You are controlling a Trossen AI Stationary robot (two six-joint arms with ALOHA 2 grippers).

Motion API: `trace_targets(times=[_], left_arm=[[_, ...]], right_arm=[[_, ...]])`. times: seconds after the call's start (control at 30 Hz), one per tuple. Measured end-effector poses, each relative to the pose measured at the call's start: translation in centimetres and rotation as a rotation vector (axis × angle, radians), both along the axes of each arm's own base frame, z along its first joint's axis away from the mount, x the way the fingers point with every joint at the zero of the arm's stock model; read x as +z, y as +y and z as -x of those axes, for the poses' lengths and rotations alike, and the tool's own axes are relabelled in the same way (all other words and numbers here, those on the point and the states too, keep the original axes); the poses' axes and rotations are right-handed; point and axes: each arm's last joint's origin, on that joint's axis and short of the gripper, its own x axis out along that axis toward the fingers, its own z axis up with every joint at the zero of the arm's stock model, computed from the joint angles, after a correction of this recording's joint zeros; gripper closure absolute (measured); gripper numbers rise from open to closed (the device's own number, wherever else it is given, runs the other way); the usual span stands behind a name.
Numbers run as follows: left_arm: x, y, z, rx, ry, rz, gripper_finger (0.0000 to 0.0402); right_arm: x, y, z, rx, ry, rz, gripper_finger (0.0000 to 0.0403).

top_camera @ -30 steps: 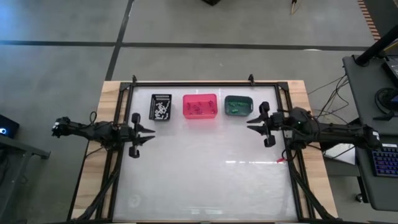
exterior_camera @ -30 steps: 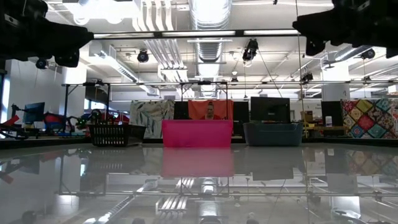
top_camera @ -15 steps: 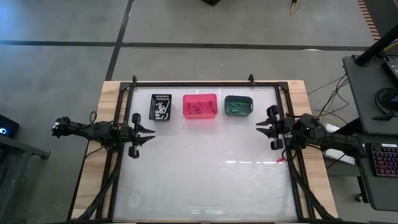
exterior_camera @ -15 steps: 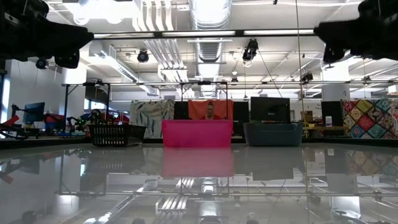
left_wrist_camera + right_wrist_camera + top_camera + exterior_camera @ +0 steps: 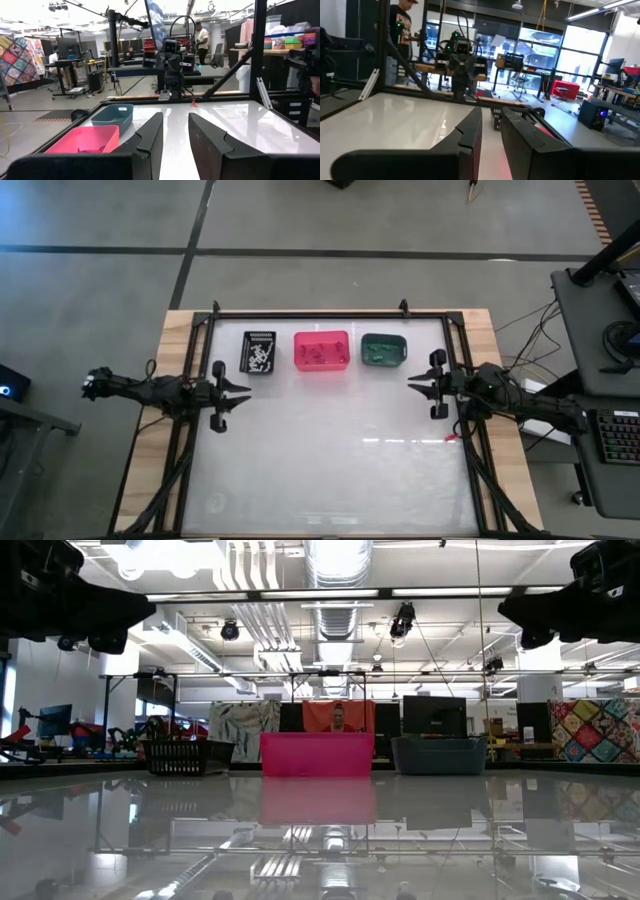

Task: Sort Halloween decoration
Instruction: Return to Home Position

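Observation:
Three small bins stand in a row near the table's far edge. The black bin point(image 5: 261, 352) holds white trinkets of the Halloween decoration, the pink bin point(image 5: 321, 350) purple ones, the teal bin point(image 5: 382, 348) green ones. My left gripper point(image 5: 243, 394) hovers at the table's left side, level, pointing toward the right; it is open, with nothing between its fingers point(image 5: 175, 135). My right gripper point(image 5: 412, 381) hovers at the right side, just near of the teal bin, pointing left, open with a narrow gap point(image 5: 491, 135) and holding nothing.
A dark frame point(image 5: 330, 313) runs along the glossy white tabletop point(image 5: 330, 450), which stretches from the bins to the near edge. A desk with keyboards point(image 5: 620, 435) stands to the right. A person point(image 5: 202, 37) stands in the room beyond.
My right gripper has drawn back toward the table's right edge and sunk a little, staying level and holding nothing. The bins and trinkets have not moved.

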Motion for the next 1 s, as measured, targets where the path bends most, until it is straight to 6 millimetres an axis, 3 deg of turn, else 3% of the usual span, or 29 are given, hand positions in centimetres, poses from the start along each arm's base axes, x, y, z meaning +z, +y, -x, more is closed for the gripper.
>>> trace_targets(times=[0.67, 0.87, 1.0], left_arm=[[-0.06, -0.02, -0.07, 0.000, 0.009, -0.002, 0.0327], [-0.09, -0.03, -0.11, 0.000, 0.014, -0.004, 0.0327], [-0.10, -0.03, -0.11, 0.000, 0.015, -0.004, 0.0327]], right_arm=[[-0.02, 0.00, 0.01, 0.000, 0.000, -0.005, 0.0334], [-0.06, 0.05, 0.12, 0.028, -0.001, -0.193, 0.0330], [-0.28, 0.11, 0.10, 0.032, 0.020, -0.222, 0.0325]])
